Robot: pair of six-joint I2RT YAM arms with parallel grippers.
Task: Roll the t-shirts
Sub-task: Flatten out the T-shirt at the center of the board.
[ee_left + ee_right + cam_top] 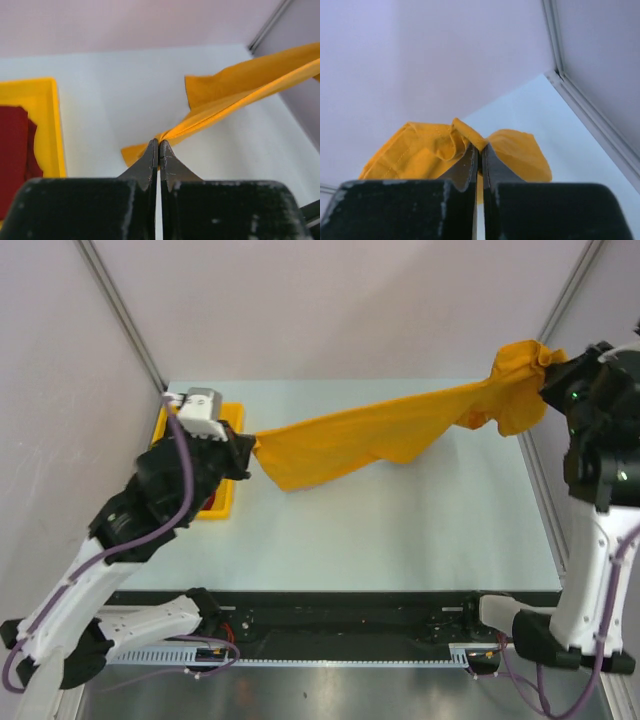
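The mustard-orange t-shirt (370, 435) hangs stretched like a hammock over the back half of the surface (400, 540). It runs from the left jaws near the back-left corner up to the right jaws, which are raised past the back-right corner. Both pairs are pressed together with orange cloth pinched at their tips. The left jaws hold a gathered edge, and the right jaws hold a bunched clump that spills out on either side.

The front half of the surface lies open between the two arms. The right arm (600, 470) stands outside the surface's right edge, close to the side wall and the frame rail (542, 502), so there is little room on that side. The left arm (130, 510) leans over the yellow tray (225, 508), which sits at the left edge.

From above, the arm covers most of the tray, and only its front rim and a strip at the back show. The left wrist view shows more: the tray's right-hand wall, with a dark red t-shirt (15, 150) lying inside it. That shirt is cut off by the picture's edge and by the black jaw housing, so I can't tell whether it is rolled. The same view shows a loose flap of the orange shirt folding away from the taut band. The right wrist view shows a stitched hem in the bunch, with pale wall behind it.

I cannot tell whether the lowest sag of the shirt, just beside the left jaws, touches the surface.
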